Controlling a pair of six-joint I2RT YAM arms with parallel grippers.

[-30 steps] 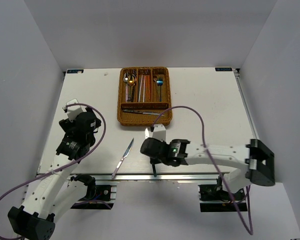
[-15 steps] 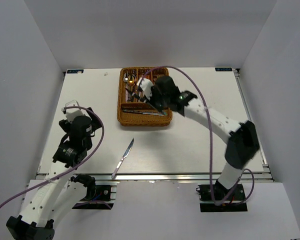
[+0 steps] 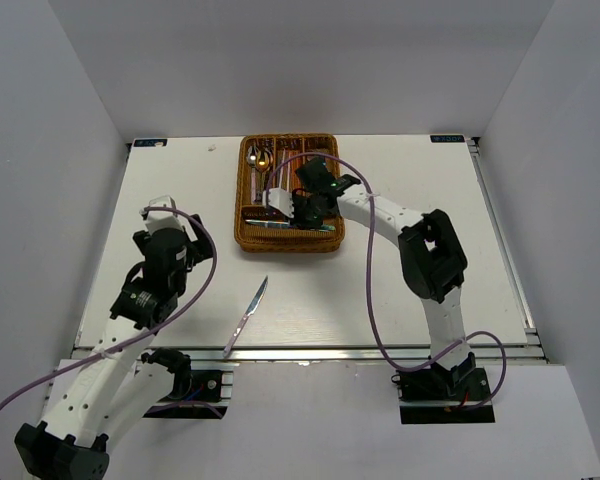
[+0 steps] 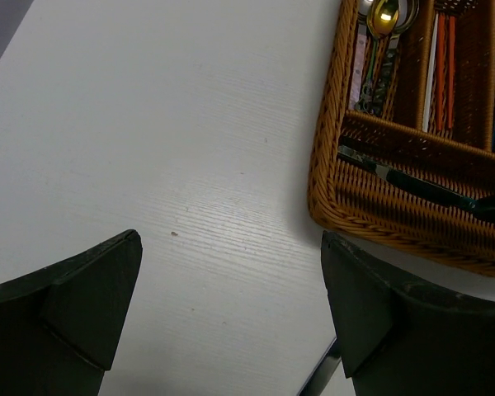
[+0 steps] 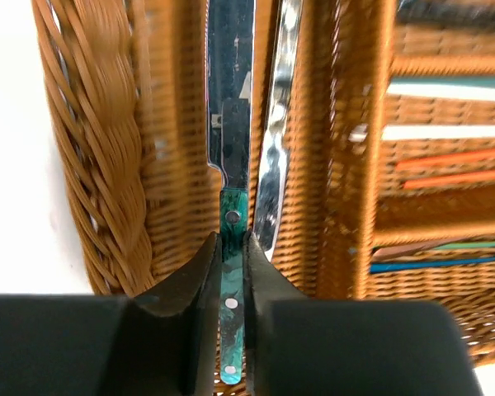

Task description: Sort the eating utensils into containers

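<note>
The brown wicker tray (image 3: 242, 205) stands at the back middle of the table. My right gripper (image 5: 231, 247) is shut on the green handle of a knife (image 5: 231, 99), whose blade lies along the tray's crosswise slot beside another shiny silver knife (image 5: 279, 124). From the top view the right gripper (image 3: 298, 210) hangs low over that slot. A further silver knife (image 3: 248, 313) lies on the table near the front edge. My left gripper (image 4: 231, 247) is open over bare table left of the tray (image 4: 330, 165), and that loose knife (image 4: 322, 375) shows at the bottom edge of its view.
The long slots hold a gold spoon (image 4: 385, 15), orange chopsticks (image 4: 450, 49) and blue-handled pieces (image 5: 429, 266). The right arm's purple cable (image 3: 370, 290) loops over the table's middle. White walls enclose the table on three sides.
The right arm swung from the near table edge up to the tray with the green-handled knife and lowered it into the crosswise slot. The left arm shifted slightly.
</note>
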